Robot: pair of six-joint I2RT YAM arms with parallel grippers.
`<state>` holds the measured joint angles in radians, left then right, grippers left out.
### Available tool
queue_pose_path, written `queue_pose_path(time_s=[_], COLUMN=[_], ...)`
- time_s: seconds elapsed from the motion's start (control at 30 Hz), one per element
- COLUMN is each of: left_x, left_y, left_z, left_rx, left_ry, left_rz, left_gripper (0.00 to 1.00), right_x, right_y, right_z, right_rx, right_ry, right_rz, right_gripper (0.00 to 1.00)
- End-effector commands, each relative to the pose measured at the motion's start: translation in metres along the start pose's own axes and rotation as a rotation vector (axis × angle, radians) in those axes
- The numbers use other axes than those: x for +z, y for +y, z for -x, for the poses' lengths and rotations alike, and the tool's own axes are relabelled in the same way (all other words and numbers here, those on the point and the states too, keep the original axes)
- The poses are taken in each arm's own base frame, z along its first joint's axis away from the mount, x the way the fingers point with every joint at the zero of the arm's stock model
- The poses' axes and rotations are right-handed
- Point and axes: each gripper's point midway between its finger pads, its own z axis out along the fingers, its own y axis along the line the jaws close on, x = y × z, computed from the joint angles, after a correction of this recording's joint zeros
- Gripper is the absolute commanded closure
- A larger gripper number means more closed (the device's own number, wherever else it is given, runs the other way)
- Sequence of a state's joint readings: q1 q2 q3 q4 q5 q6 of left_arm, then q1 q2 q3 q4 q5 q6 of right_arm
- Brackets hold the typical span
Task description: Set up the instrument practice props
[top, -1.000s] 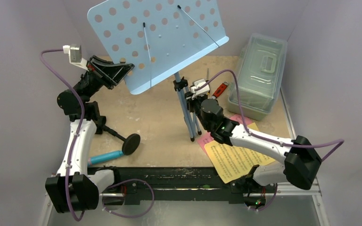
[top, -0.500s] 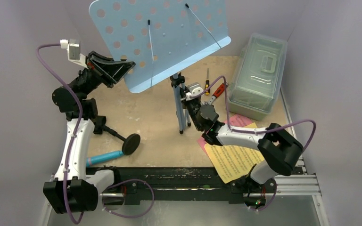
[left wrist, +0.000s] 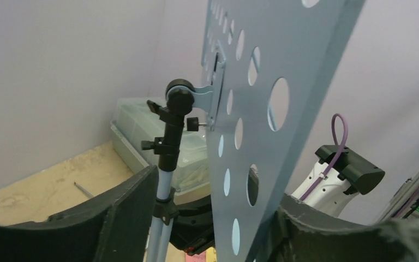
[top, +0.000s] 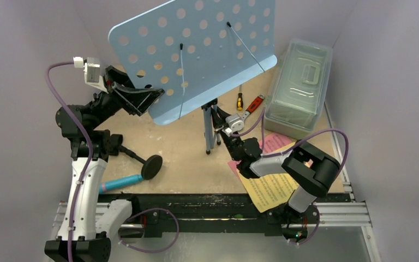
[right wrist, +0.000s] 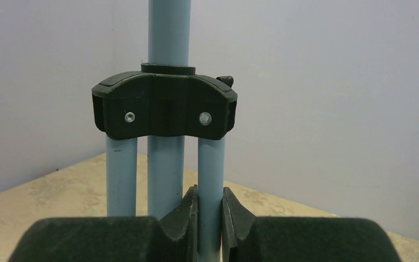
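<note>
The right claw [right wrist: 209, 192] pinches one light blue leg of the music stand [top: 207, 49], its two fingers pressed against the tube just below the black collar where the legs meet. The left claw [left wrist: 218, 188] stands spread, with the lower left edge of the stand's perforated tray passing between its fingers.

The single stand rises over the middle of the table [top: 180, 147], its pole upright and its legs folded in close alongside. Two legs show in the right wrist view; a third cannot be made out there. The tray tilts with its face toward the arms and its long axis running left to right. Two wire page holders lie across it.

Near the left arm, one black mic stand [top: 153, 165] lies on its side, its rod slanting across the table and its round foot toward the table's middle. One cyan microphone [top: 121, 182] lies flat just beside that foot, long axis left to right. By the right arm lie one yellow page [top: 270, 188] and, beneath it, pink paper [top: 277, 143].

Farther back sit one screwdriver [top: 239, 101], one red-handled wrench [top: 253, 103] and one clear lidded box [top: 300, 82].
</note>
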<state>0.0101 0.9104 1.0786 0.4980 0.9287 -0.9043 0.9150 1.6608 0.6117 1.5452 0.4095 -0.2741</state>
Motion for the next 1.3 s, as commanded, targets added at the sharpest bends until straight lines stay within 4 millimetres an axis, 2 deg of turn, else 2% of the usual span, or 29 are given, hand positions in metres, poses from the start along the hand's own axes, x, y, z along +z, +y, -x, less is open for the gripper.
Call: queue_pose_path(time_s=[0.0,0.1,0.23,0.37,0.47,0.63,0.77,0.83,0.87,0.93,1.0,1.07,1.13,1.2,1.27], left_x=[-0.002,-0.003,-0.009,-0.013,-0.022,-0.049,-0.100,-0.124,-0.136,-0.148,-0.153,-0.143,-0.126,-0.107,-0.085], left_y=[0.016,0.009,-0.003,-0.029,-0.033,-0.013,0.012,0.028,0.039,0.063,0.089,0.112,0.130,0.137,0.134], left_z=[0.002,0.010,0.026,0.046,0.055,0.080,0.111,0.112,0.108,0.085,0.049,0.005,-0.047,-0.090,-0.122], left_rx=[-0.024,-0.013,0.014,0.065,0.118,0.206,0.240,0.237,0.232,0.206,0.157,0.101,0.031,-0.070,-0.157], left_ry=[-0.005,0.006,0.019,0.004,-0.001,-0.056,-0.175,-0.218,-0.226,-0.190,-0.125,-0.044,0.068,0.131,0.157], left_rz=[0.122,0.142,0.217,0.237,0.313,0.573,0.935,1.085,1.161,1.239,1.269,1.207,1.081,0.938,0.759], left_gripper=[0.33,0.10,0.07,0.05,0.05,0.04,0.03,0.03,0.03,0.03,0.03,0.02,0.02,0.03,0.04], right_x=[-0.015,-0.014,-0.014,-0.017,-0.017,-0.015,-0.015,-0.015,-0.015,-0.014,-0.014,-0.013,-0.013,-0.012,-0.011], right_y=[0.000,0.002,-0.003,-0.010,-0.017,-0.026,-0.027,-0.026,-0.025,-0.024,-0.022,-0.021,-0.019,-0.016,-0.013], right_z=[-0.020,-0.021,-0.026,-0.033,-0.033,-0.038,-0.039,-0.040,-0.039,-0.039,-0.039,-0.037,-0.035,-0.033,-0.032], right_rx=[-0.097,-0.085,-0.094,-0.092,-0.090,-0.080,-0.079,-0.079,-0.073,-0.069,-0.060,-0.056,-0.052,-0.048,-0.043], right_ry=[0.035,0.046,0.066,0.086,0.092,0.117,0.117,0.119,0.117,0.117,0.118,0.118,0.116,0.119,0.122], right_rz=[0.041,0.049,0.016,-0.019,-0.042,-0.056,-0.058,-0.057,-0.054,-0.048,-0.040,-0.032,-0.021,-0.003,0.014], right_gripper=[1.00,1.00,1.00,1.00,1.00,1.00,1.00,1.00,1.00,1.00,1.00,1.00,1.00,1.00,1.00])
